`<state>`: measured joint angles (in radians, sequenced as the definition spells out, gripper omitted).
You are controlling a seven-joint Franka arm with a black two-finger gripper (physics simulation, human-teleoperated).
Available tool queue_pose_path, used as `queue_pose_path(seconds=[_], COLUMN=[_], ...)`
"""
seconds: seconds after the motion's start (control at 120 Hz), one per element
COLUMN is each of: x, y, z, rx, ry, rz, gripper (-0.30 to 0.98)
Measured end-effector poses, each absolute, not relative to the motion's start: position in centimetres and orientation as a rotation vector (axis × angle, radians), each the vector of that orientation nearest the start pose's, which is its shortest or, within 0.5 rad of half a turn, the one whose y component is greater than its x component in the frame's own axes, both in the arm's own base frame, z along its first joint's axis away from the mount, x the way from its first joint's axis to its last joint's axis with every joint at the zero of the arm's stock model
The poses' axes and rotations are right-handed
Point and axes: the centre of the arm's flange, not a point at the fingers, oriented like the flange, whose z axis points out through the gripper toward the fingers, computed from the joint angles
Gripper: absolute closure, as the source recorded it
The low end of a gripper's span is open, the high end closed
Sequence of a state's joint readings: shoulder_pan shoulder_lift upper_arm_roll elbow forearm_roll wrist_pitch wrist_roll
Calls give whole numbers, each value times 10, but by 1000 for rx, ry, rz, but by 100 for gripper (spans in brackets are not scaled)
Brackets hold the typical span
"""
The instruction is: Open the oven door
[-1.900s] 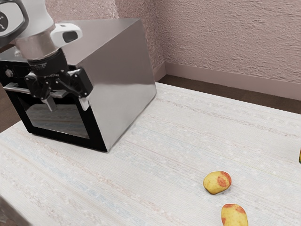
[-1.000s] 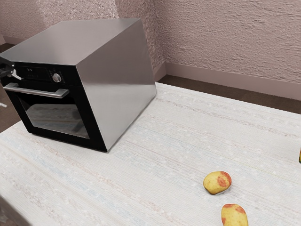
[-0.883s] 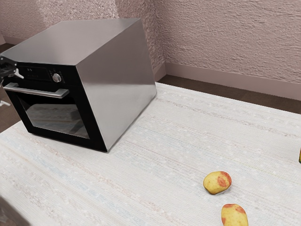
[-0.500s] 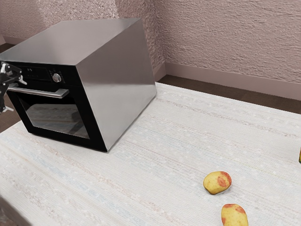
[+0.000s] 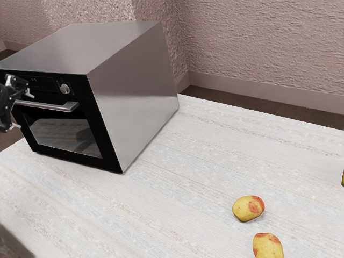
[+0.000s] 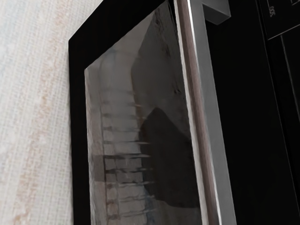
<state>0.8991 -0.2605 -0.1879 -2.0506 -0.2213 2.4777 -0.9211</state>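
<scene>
The oven stands at the far corner of the desk in the exterior view, its door shut, with the handle running across above the window. The tool is open at the door's front, its two fingertips apart, one higher than the handle and one lower; whether either touches it I cannot tell. Two yellow-and-red fruits lie on the desk, well apart from the oven
</scene>
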Motion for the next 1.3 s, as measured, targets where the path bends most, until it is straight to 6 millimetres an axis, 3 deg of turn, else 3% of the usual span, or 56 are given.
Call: queue_pose_path(seconds=[0.25,0.583,0.708,0.875,0.925,1.0,1.05,1.125,1.2,1.242,1.3], x=[415,416,388,309,303,308,316,345,397,424,449], y=[337,337,302,224,199,177,165,134,79,59,15], z=[621,591,590,584,585,586,606,722,810,823,801], rx=[1776,1748,1754,1697,1697,1710,1732,1851,2093,2205,2374], ry=[2120,2149,2153,2197,2212,2194,2145,1931,1580,1513,1446], rz=[963,898,912,1026,1099,1135,1158,1175,985,877,693], gripper=[0,0,0,0,0,0,0,1,1,1,0])
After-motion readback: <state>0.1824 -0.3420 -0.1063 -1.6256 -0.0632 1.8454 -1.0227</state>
